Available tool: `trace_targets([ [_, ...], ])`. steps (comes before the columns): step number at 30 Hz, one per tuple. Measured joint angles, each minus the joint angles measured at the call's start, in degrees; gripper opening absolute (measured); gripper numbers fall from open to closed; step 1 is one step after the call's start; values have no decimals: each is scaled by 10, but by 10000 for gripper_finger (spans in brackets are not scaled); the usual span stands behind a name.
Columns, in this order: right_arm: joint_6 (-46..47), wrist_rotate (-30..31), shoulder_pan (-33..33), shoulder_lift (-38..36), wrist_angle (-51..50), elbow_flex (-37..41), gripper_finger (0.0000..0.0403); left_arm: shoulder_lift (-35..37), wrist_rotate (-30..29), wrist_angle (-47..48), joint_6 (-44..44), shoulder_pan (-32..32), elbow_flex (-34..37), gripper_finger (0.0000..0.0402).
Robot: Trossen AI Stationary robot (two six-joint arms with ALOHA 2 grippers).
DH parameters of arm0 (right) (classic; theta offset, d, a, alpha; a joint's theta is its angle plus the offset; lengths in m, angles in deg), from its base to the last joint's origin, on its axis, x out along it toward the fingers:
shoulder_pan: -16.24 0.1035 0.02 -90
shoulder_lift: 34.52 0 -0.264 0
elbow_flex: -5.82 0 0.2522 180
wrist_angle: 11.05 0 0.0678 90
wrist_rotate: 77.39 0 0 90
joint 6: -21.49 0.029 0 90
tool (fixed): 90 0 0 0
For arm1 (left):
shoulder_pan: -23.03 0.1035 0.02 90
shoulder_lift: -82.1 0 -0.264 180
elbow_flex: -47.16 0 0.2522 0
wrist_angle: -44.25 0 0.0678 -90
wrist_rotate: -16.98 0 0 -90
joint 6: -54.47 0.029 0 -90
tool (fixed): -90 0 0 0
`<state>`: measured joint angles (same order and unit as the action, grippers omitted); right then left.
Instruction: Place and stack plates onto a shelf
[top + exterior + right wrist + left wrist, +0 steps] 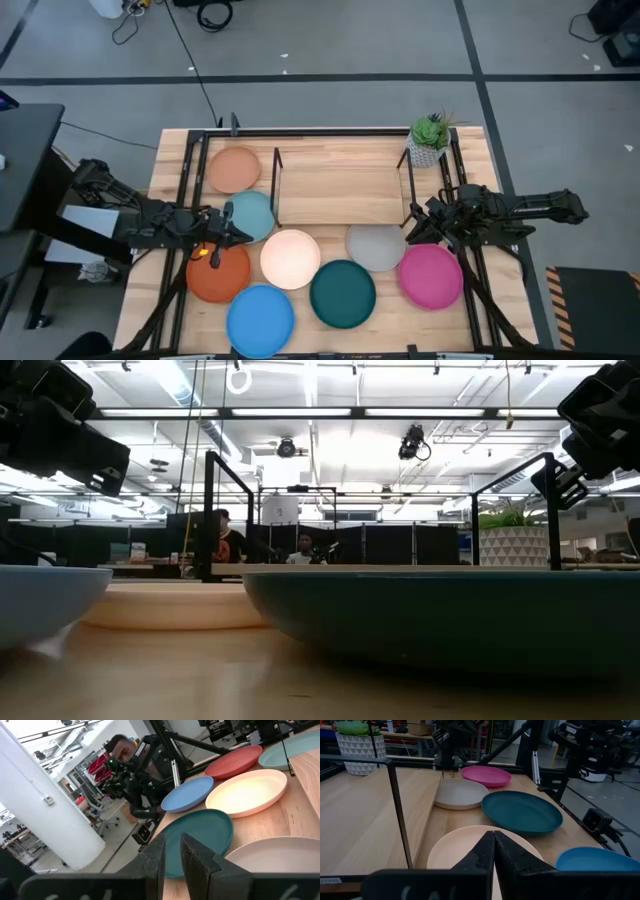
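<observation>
Eight plates lie flat on the wooden table around the shelf, a black-rod rack with a light wood base. They are peach, light teal, orange, cream, blue, dark teal, grey and magenta. My left gripper hovers shut by the light teal plate's left rim; its wrist view looks over the cream plate. My right gripper hovers by the shelf's right end above the grey plate, with a narrow gap between its fingers.
A potted plant stands at the far right corner, outside the shelf. A larger black frame edges the table. The shelf's wood base lies bare between its upright rods. People sit in the room behind the table.
</observation>
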<state>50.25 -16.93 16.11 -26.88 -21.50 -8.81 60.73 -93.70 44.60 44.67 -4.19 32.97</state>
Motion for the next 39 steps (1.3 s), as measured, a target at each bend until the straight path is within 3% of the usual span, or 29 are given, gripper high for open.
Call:
trace_targets([
  [39,0,0,0,0,0,0,64,0,0,-5,14,0,0,16],
])
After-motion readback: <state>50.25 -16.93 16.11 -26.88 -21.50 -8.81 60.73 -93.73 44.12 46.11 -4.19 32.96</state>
